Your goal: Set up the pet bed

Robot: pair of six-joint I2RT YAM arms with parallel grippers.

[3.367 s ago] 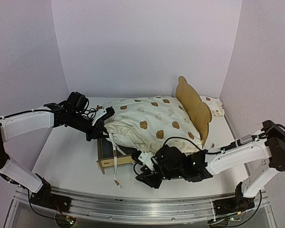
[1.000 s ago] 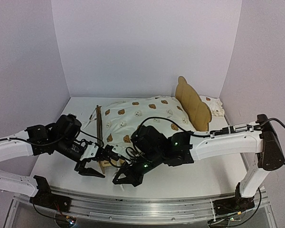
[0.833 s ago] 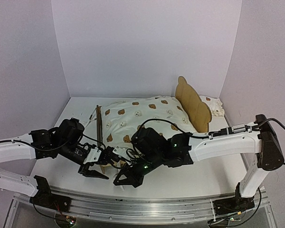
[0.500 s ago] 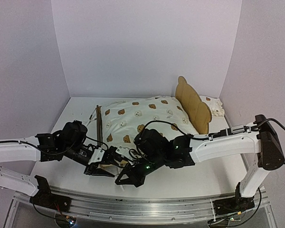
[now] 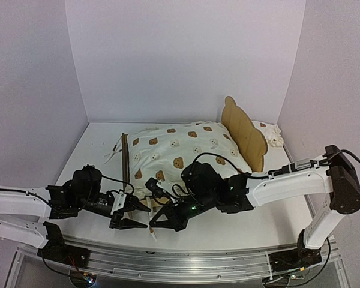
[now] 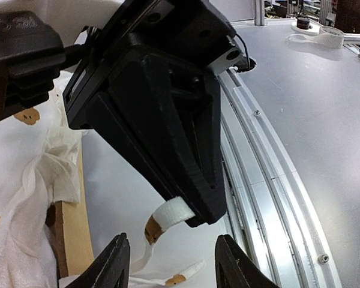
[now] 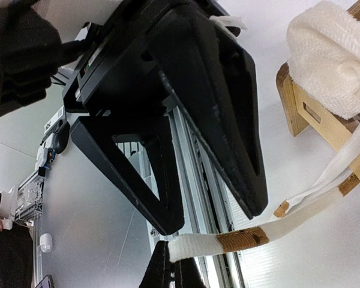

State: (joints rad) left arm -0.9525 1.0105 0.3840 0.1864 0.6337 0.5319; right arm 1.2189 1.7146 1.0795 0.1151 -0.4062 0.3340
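The pet bed stands mid-table with its plywood headboard (image 5: 244,129) at the right, and a cream bear-print cushion (image 5: 180,147) covers it. A front corner of the frame (image 7: 303,107) and one wooden rail (image 6: 72,240) show under the cushion. My right gripper (image 5: 158,222) (image 7: 175,271) is shut on the white end of a tie string (image 7: 211,244) with a brown band, just off the bed's front-left corner. My left gripper (image 5: 135,216) (image 6: 171,265) is open. It faces the right gripper's tip, and the held string end (image 6: 175,211) hangs just above its jaws.
A small ruffled pillow (image 5: 273,134) lies behind the headboard at the back right. A thin dark strip (image 5: 125,157) stands along the cushion's left edge. The aluminium rail (image 5: 186,259) runs just below both grippers. A second loose string (image 6: 183,277) lies on the table.
My left arm has moved toward the front of the table until its gripper meets the right gripper's tip. Its jaws have opened about halfway. The right gripper keeps hold of the string.
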